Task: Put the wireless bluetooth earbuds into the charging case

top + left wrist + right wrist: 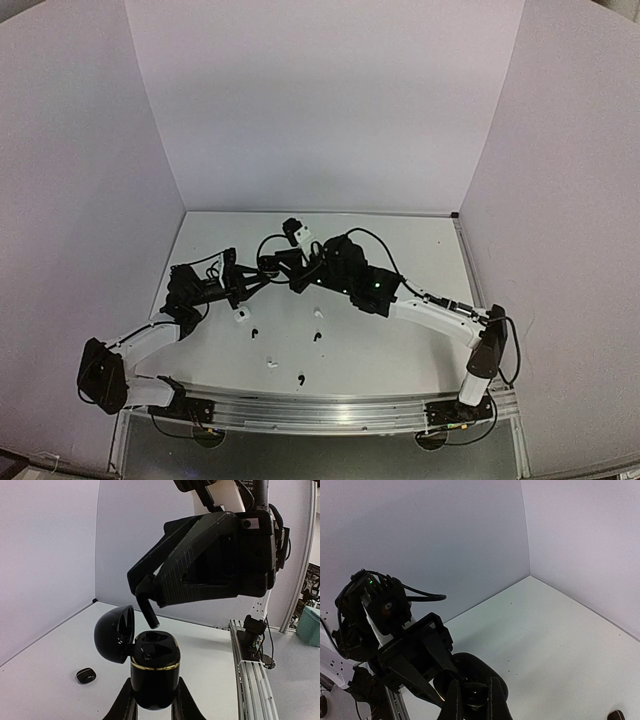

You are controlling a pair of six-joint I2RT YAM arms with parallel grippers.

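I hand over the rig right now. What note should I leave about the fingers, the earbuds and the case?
Left gripper: fingers shut on the open black case, upright, lid swung back.
Right gripper: shut on a black earbud, stem down just above the case, not yet seated.
On the table: loose buds nearer the bases, such as a white earbud and a loose black earbud; also a closed black case.
Done: case open, bud picked.
Left to do: seat this bud, then the rest.

The fingers of the left gripper [154,705] run off the bottom edge of the left wrist view and leave the base of the charging case [155,665] in view. In the right wrist view a dark object [616,715] is clipped at the lower right corner, with too little showing to name it.
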